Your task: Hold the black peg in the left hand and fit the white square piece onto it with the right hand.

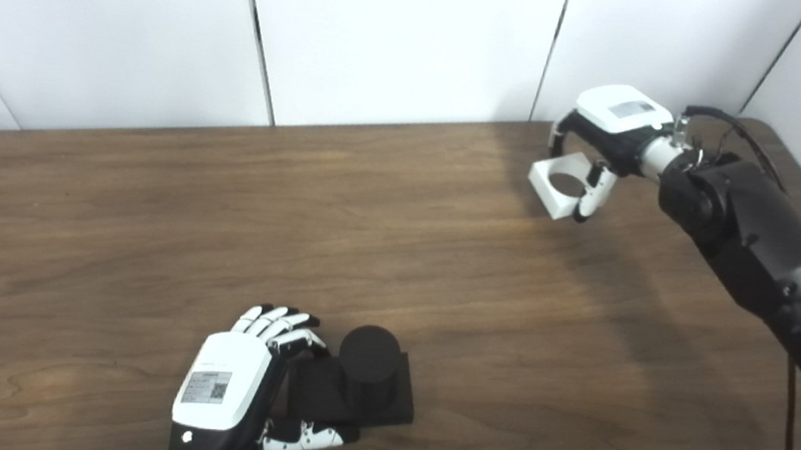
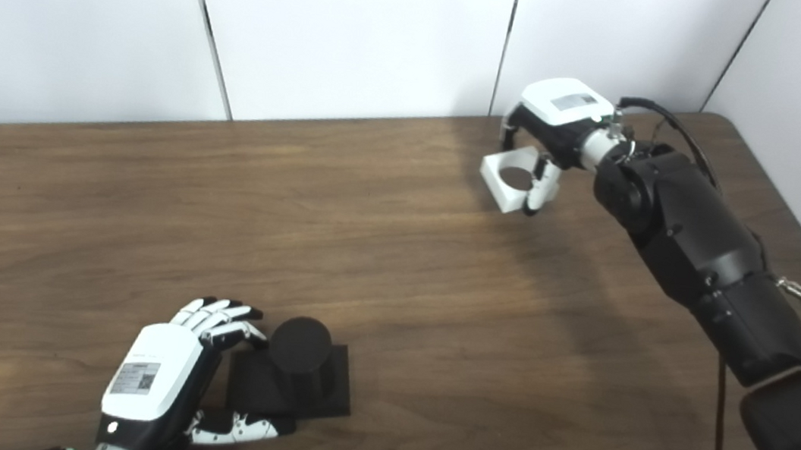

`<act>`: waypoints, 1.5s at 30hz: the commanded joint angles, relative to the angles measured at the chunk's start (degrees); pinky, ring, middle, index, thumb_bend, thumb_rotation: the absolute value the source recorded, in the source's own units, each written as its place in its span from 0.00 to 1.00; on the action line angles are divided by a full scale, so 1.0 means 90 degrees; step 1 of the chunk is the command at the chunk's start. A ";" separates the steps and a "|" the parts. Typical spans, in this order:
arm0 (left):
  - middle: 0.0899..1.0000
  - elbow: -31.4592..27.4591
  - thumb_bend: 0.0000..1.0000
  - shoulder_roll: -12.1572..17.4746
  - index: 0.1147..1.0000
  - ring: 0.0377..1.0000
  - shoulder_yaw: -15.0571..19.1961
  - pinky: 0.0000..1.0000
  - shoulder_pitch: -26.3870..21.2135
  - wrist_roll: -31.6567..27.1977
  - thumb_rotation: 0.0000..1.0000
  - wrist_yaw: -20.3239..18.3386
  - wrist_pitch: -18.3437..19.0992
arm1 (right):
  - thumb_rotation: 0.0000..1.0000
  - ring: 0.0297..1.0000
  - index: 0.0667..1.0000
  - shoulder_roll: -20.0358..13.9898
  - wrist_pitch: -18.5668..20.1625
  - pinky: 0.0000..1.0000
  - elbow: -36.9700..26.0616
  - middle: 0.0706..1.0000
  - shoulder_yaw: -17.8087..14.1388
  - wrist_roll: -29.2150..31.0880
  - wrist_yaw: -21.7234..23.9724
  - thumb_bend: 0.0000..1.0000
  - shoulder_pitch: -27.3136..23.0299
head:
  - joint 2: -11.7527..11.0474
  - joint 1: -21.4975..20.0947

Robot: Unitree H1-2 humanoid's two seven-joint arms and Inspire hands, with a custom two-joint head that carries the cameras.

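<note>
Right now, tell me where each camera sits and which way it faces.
Left eye view: on the head, looking down at the table; shows the left hand around the black peg and the right hand gripping the white piece.
Right eye view: on the head, a little to the side of the first, looking down the same way; same hands, more of the right arm.
Shared: the whole scene, shifted leftward in the right eye view.

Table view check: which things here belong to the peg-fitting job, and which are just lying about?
Job:
- black peg, at left robot hand
- white square piece, in right robot hand

Lying about:
- nothing loose; only the table and the arm's cable
</note>
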 commanded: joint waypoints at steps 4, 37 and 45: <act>0.78 0.0049 0.52 -0.0020 0.42 0.85 -0.0145 0.91 0.0047 0.0351 0.05 -0.0320 0.0115 | 0.13 0.88 0.45 -0.0107 0.0243 0.97 -0.1415 0.75 -0.0232 0.0285 0.0935 0.52 -0.0103 | 0.0052 0.0158; 0.78 0.0104 0.52 -0.0316 0.42 0.86 -0.0277 0.93 -0.0076 0.0523 0.05 -0.0478 0.0353 | 0.13 0.85 0.44 0.1507 0.1073 0.97 -0.4715 0.72 -0.0095 0.1147 0.3138 0.52 0.0314 | 0.0238 0.0700; 0.79 0.0195 0.52 -0.0344 0.42 0.86 -0.0302 0.93 -0.0089 0.0518 0.05 -0.0390 0.0333 | 0.13 0.85 0.44 0.1564 0.1017 0.95 -0.4737 0.72 -0.0065 0.1063 0.3182 0.52 0.0403 | 0.0218 0.0762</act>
